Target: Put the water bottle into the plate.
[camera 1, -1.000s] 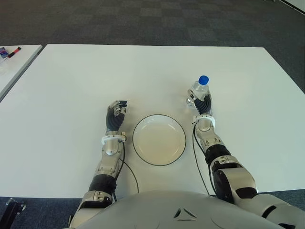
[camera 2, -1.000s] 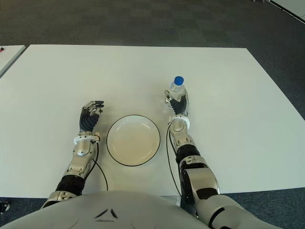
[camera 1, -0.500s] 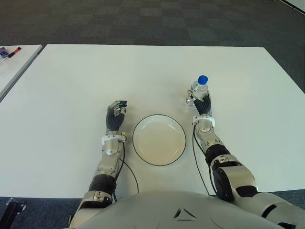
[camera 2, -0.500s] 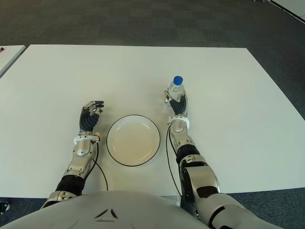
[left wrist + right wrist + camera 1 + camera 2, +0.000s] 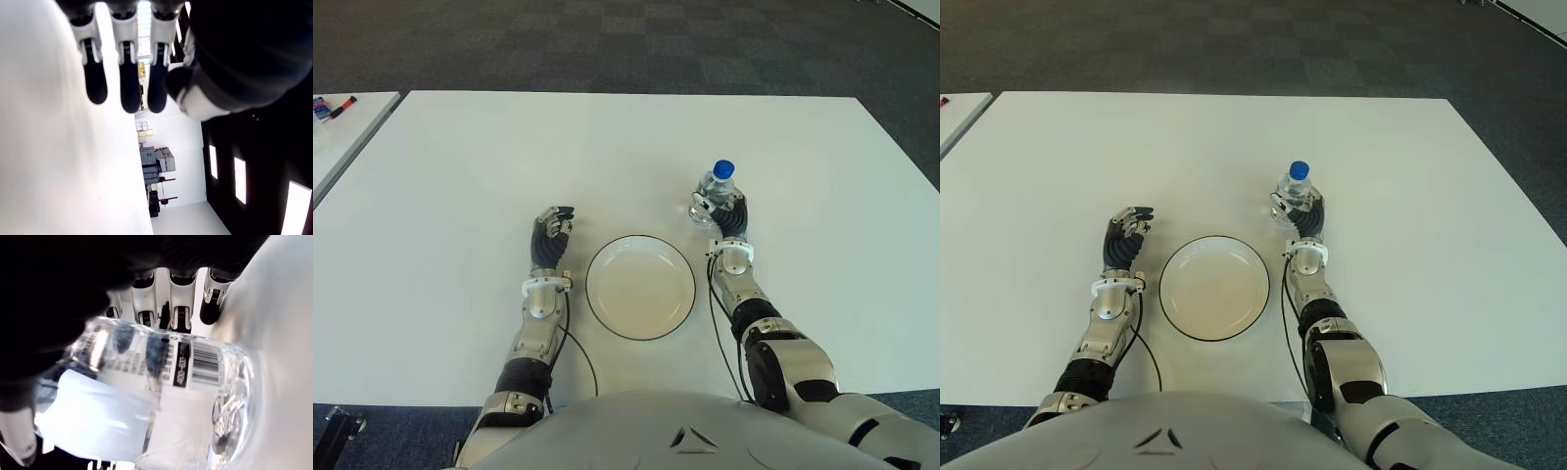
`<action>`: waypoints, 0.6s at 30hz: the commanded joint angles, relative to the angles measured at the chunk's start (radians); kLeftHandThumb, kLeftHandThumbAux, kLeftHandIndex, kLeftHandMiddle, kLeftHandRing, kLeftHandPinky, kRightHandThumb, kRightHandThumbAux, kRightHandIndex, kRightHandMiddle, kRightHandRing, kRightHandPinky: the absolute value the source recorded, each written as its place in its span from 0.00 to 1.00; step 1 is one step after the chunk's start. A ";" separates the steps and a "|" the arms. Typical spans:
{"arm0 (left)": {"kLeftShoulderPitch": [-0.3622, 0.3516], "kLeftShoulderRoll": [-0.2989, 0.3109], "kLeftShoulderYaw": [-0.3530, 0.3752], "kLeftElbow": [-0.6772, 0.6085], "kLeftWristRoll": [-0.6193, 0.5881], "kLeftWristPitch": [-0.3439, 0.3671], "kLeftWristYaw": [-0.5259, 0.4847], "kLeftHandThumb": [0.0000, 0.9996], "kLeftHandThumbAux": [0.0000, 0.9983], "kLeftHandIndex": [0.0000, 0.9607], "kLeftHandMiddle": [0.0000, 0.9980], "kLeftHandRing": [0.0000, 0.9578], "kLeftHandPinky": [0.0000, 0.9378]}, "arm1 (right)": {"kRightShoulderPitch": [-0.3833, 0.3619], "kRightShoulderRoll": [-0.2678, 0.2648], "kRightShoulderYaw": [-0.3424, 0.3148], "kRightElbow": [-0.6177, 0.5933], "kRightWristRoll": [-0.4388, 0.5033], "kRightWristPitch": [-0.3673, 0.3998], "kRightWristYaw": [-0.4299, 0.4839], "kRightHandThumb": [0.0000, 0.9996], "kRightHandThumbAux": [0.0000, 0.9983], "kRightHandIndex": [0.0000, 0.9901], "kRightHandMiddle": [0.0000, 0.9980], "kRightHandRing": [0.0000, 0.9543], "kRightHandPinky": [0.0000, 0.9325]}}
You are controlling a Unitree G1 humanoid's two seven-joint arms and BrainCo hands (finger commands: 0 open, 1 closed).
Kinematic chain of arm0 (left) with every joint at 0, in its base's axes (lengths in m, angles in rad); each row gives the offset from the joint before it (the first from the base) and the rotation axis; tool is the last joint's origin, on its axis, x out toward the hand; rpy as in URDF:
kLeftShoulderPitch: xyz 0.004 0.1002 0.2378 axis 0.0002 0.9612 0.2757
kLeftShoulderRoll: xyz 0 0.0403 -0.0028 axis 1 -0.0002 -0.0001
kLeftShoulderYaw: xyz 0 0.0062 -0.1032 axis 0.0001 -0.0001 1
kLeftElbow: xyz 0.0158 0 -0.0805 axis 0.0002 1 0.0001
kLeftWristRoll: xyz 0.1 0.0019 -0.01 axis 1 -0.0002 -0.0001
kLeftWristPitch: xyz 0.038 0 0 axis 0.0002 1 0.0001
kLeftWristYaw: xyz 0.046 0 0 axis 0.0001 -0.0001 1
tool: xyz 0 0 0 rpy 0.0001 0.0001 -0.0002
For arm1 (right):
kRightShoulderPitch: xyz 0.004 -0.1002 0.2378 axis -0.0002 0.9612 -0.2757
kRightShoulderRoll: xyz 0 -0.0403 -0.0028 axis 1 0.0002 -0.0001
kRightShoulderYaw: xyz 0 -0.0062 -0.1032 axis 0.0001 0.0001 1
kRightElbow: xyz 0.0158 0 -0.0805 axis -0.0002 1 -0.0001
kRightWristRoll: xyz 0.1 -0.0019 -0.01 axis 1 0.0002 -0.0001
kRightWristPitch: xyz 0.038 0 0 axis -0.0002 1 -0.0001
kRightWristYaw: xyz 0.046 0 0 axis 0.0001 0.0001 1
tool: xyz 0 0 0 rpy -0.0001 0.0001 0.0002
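My right hand [image 5: 727,211] is wrapped round the water bottle [image 5: 714,190], fingers [image 5: 182,318] curled across its clear body just by the label and barcode, thumb on the other side. Bottle is gripped low on the body; blue cap [image 5: 723,169] sticks up above my knuckles. Can't tell if the base touches the surface or is just off it. Bottle sits beyond and to the right of the plate [image 5: 640,287], near its far right rim but apart from it, not over it.

Plate is white w/ dark rim, nothing in it, centred in front of me between both forearms.

My left hand [image 5: 551,232] shows just left of the plate, fingers [image 5: 122,73] loosely bent, holding nothing; its wrist view shows fingertips, bare white surface [image 5: 509,157] and the room beyond.

Beyond the surface's far edge, dark carpet [image 5: 607,39]. At far left, a second white table [image 5: 342,132] w/ a small red and blue item [image 5: 333,106], too small to identify.
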 commanded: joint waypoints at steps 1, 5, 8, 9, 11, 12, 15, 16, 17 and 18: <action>-0.006 0.004 0.000 0.011 -0.002 -0.003 -0.007 0.72 0.71 0.43 0.34 0.36 0.40 | -0.008 0.013 -0.006 0.030 0.012 -0.003 0.009 0.84 0.68 0.36 0.51 0.44 0.43; -0.010 0.007 0.000 0.018 0.003 -0.001 -0.004 0.72 0.71 0.43 0.34 0.36 0.39 | -0.011 0.014 -0.010 0.040 0.011 -0.009 0.007 0.84 0.69 0.36 0.52 0.46 0.45; -0.010 0.009 0.000 0.021 0.004 0.000 -0.003 0.72 0.71 0.43 0.34 0.36 0.39 | -0.013 0.015 -0.012 0.046 0.012 -0.012 0.007 0.84 0.69 0.36 0.52 0.47 0.46; -0.010 0.009 0.000 0.021 0.004 0.001 -0.003 0.72 0.71 0.43 0.33 0.36 0.39 | -0.013 0.015 -0.014 0.049 0.013 -0.012 0.007 0.84 0.69 0.37 0.52 0.47 0.46; -0.010 0.010 0.000 0.021 0.004 0.003 -0.004 0.72 0.71 0.43 0.33 0.35 0.39 | -0.014 0.016 -0.017 0.053 0.016 -0.014 0.008 0.84 0.69 0.37 0.52 0.48 0.47; -0.010 0.010 0.000 0.021 0.004 0.004 -0.004 0.72 0.71 0.43 0.33 0.35 0.39 | -0.015 0.016 -0.018 0.054 0.016 -0.015 0.009 0.84 0.69 0.37 0.52 0.48 0.47; -0.011 0.011 0.001 0.021 0.000 0.006 -0.007 0.72 0.71 0.43 0.33 0.35 0.38 | -0.017 0.017 -0.023 0.063 0.020 -0.015 0.012 0.84 0.69 0.37 0.52 0.49 0.48; -0.011 0.011 0.001 0.021 -0.001 0.006 -0.009 0.72 0.71 0.43 0.33 0.35 0.38 | -0.018 0.018 -0.025 0.065 0.022 -0.015 0.013 0.84 0.69 0.37 0.52 0.49 0.49; -0.011 0.011 0.002 0.020 -0.002 0.006 -0.010 0.72 0.71 0.43 0.33 0.35 0.38 | -0.019 0.018 -0.026 0.067 0.023 -0.014 0.013 0.84 0.69 0.37 0.51 0.49 0.50; -0.011 0.011 0.002 0.020 -0.003 0.006 -0.011 0.72 0.71 0.43 0.33 0.35 0.38 | -0.019 0.018 -0.028 0.068 0.025 -0.013 0.014 0.84 0.69 0.37 0.51 0.50 0.50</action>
